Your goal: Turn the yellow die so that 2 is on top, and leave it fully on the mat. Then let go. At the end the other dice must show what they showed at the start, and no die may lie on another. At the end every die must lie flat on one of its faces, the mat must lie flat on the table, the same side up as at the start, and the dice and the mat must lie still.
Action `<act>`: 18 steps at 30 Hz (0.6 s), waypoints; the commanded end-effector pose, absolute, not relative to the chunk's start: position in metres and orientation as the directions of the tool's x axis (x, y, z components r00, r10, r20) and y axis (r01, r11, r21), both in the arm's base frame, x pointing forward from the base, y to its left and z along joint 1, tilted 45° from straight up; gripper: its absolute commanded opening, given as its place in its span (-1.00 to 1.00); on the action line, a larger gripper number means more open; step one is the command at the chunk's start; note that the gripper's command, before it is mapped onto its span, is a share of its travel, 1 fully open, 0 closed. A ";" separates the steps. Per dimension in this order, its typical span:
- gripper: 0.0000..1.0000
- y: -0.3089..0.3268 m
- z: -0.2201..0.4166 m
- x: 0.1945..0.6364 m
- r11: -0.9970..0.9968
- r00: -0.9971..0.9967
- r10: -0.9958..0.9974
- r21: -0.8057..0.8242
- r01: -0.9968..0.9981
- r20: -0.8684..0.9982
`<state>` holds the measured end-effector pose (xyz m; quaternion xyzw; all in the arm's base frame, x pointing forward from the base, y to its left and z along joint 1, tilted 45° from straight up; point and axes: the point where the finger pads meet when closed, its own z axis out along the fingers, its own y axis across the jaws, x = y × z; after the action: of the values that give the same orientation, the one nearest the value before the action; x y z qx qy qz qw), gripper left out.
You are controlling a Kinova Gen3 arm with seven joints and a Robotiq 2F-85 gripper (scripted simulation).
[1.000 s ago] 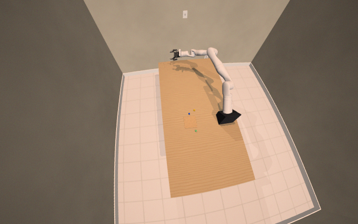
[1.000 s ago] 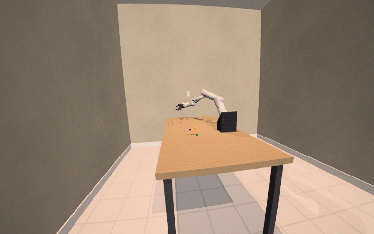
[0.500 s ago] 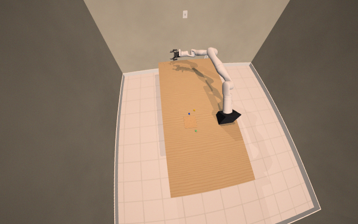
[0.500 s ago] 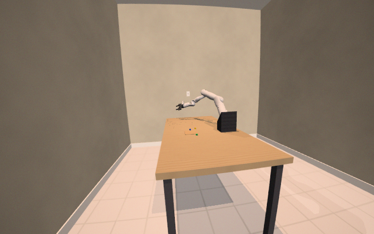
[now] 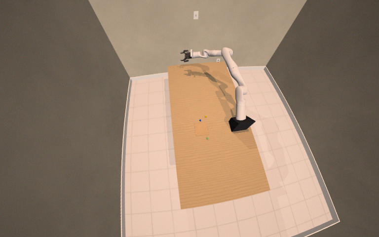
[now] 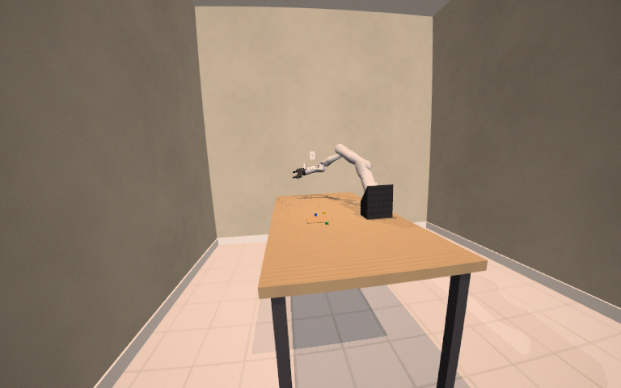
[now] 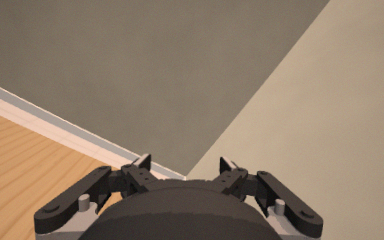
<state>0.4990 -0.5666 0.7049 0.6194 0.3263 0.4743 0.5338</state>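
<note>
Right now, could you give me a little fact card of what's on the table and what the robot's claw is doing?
yellow die: on the table, off the mat
blue die: off the mat, near the yellow one
green die: off the mat, opposite side
mat: flat
gripper: open, empty, raised away from the dice
top numbers: too small to read

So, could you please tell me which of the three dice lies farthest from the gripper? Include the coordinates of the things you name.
The green die [image 5: 207,138] [image 6: 326,222], alone beyond the mat's [image 5: 201,129] far side from the gripper [image 5: 182,56] [image 6: 296,173] [image 7: 185,162].

Soft, warm light fell evenly; the arm's [image 5: 235,73] [image 6: 352,156] shadow stretched toward eleven o'clock over the bench [image 5: 215,176] [image 6: 361,250], dice blurring into specks.
</note>
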 end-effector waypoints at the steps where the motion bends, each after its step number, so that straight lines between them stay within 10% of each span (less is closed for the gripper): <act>1: 1.00 -0.545 0.717 0.497 -0.214 0.323 0.917 0.972 -0.096 0.234; 18: 1.00 -0.523 0.724 0.496 -0.222 0.310 0.921 0.971 -0.086 0.238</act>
<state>0.4953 -0.5390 0.7198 0.6169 0.3318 0.4781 0.5299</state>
